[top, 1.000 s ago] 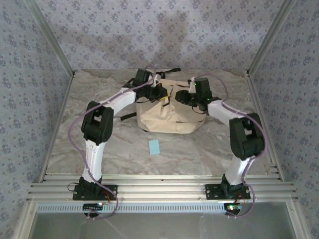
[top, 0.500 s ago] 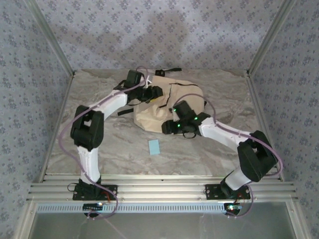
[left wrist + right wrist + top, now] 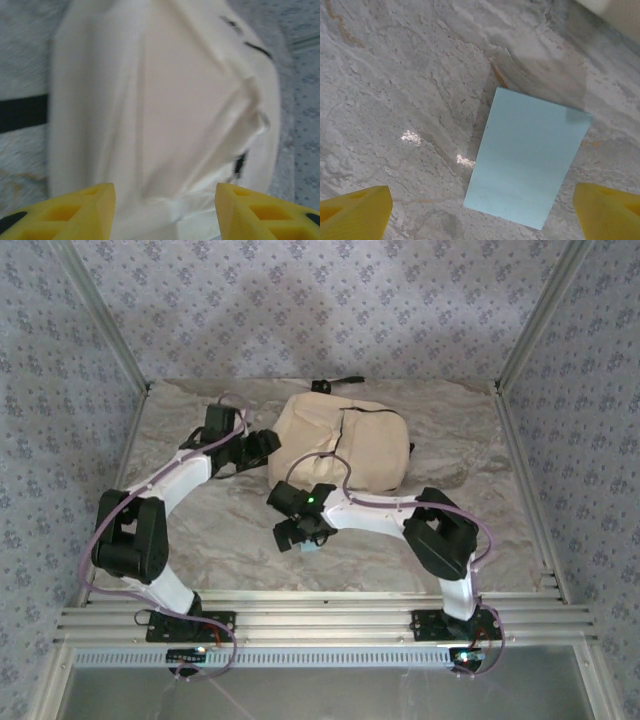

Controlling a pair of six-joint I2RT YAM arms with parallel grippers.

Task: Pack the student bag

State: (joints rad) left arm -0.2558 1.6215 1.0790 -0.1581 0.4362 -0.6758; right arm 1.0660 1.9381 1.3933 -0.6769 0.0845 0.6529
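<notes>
1. Student bag (image 3: 345, 445): lying slumped on the far middle of the table (image 3: 200, 530), spreading a little wider left to right than front to back, zipper line facing up.
2. Hovering the left gripper (image 3: 262, 445) just beside the bag's left edge and pointing at the cream fabric; holding the fingers apart, clamping nothing.
3. Hanging the right gripper (image 3: 300, 530) low over the near middle of the table, well short of the bag; spreading the jaws wide to either side of a pale blue card (image 3: 527, 157) lying flat, with its long axis crossing the line between the fingertips at a slight tilt.
4. Judging: setting up to pinch the card across its short width with the right arm, leaving the nearer left arm to deal with the bag.
5. Differing from a second ago: then resting both grippers on the bag's top, bunching it nearer; now letting go, the left arm pulling off leftward, the right swinging down over the card.
</notes>
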